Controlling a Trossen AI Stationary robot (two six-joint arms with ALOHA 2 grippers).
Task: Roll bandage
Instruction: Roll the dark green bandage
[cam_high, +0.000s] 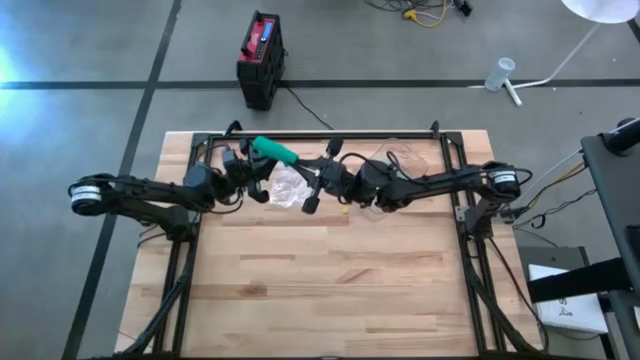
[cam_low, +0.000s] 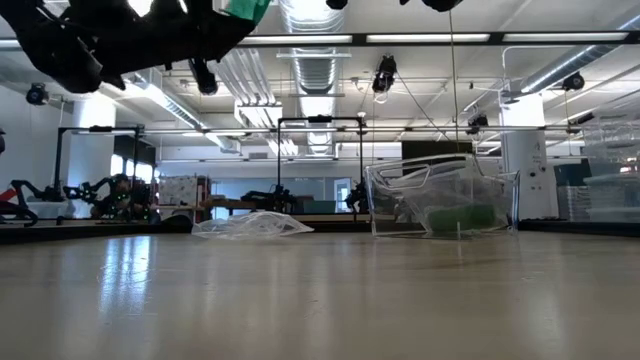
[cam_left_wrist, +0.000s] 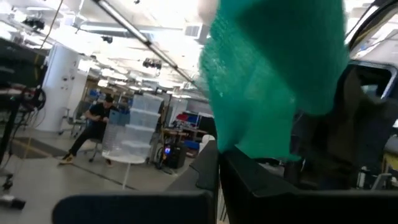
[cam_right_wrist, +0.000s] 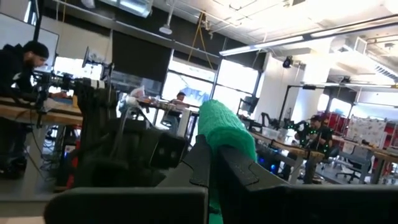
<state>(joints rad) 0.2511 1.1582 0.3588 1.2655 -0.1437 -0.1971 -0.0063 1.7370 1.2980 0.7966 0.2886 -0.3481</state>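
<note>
The room is a large, bright workshop with a grey concrete floor (cam_high: 80, 60) crossed by dark lines, and exposed ducts and strip lights (cam_low: 310, 40) running overhead. Other robot rigs and benches stand far back in the low view, and people sit or stand at distant desks — one dark-clothed person (cam_left_wrist: 93, 127) shows in the left wrist view, and another person (cam_right_wrist: 18, 93) at a bench in the right wrist view.

The wooden table (cam_high: 330, 290) of pale butcher-block planks fills the middle of the high view, framed by a black metal rail (cam_high: 320, 134). Most of its surface lies bare. Behind the table on the floor stands a red and black case (cam_high: 261, 58).

On the table's far half sit a clear plastic bin (cam_low: 440, 200), with something green inside it, and a crumpled clear plastic bag (cam_low: 250, 225) lying flat on the wood.

Both dark arms reach inward from the table's sides and meet above its far half, lifted clear of the surface. The green bandage (cam_high: 276, 151) is held up in the air between them, near the back rail. The left gripper (cam_left_wrist: 219, 163) has its fingers closed on the bandage's cloth, which hangs broad and loose just in front of its camera. The right gripper (cam_right_wrist: 211, 163) — fingers pressed together — pinches the bandage as well, the green cloth rising from between them.
</note>
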